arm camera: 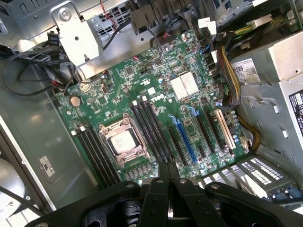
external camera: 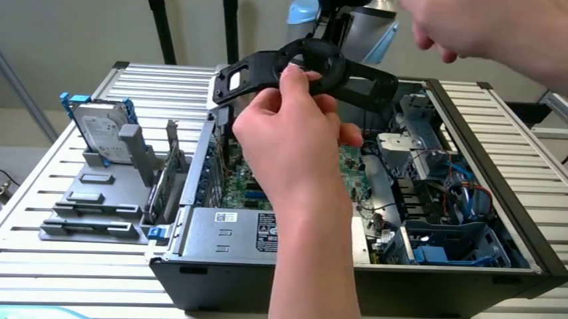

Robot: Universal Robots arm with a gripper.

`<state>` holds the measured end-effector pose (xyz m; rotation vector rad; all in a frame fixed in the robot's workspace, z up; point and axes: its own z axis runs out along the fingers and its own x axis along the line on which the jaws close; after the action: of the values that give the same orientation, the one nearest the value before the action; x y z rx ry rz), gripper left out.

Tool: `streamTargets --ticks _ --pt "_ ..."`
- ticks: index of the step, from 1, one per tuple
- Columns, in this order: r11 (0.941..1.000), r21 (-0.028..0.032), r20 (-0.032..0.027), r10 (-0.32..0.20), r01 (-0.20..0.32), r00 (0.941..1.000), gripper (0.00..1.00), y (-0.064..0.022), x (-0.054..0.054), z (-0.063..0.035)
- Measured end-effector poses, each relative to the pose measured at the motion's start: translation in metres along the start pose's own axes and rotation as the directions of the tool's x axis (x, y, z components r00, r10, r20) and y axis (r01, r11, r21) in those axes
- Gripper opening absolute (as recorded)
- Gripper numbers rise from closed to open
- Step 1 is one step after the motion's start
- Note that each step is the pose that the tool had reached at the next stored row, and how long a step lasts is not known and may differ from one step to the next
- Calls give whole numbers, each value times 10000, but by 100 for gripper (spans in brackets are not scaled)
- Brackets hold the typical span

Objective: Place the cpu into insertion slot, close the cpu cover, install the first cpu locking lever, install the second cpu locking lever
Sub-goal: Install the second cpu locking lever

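Fingers (arm camera: pixel 163 172): closed against each other, nothing held between them. They are held above the board (arm camera: pixel 142 85), over its edge near the long black memory slots (arm camera: pixel 151 127), touching nothing.

Black mount (arm camera: pixel 142 208) is seen around the base of the fingers. In the exterior view this mount (external camera: pixel 306 66) is gripped by a person's hand (external camera: pixel 284 126), with the arm (external camera: pixel 368 26) behind it. A second hand (external camera: pixel 479 26) is raised at the exterior view's upper right.

Cpu (arm camera: pixel 120 141): seated flat in the slot (arm camera: pixel 142 150), well apart from the fingers, between two banks of memory slots. Cover (arm camera: pixel 112 126): lies down over the slot, and the cpu is framed by its cutout. Whether the levers are latched cannot be told.

Blue slots (arm camera: pixel 182 137) are noted further along the board, and a yellow-black cable bundle (arm camera: pixel 227 80) beside the power supply.

Case (external camera: pixel 355 286): lies open on the slatted tabletop (external camera: pixel 53 266). To the exterior view's left a hard drive (external camera: pixel 98 126) stands upright in a grey holder (external camera: pixel 98 199), apart from the case.
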<state>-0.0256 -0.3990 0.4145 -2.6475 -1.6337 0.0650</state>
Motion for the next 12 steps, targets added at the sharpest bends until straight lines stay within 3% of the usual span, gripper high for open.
streamTargets --ticks 12 --pt "10000 1 0 13 -13 10000 11 1 1 0"
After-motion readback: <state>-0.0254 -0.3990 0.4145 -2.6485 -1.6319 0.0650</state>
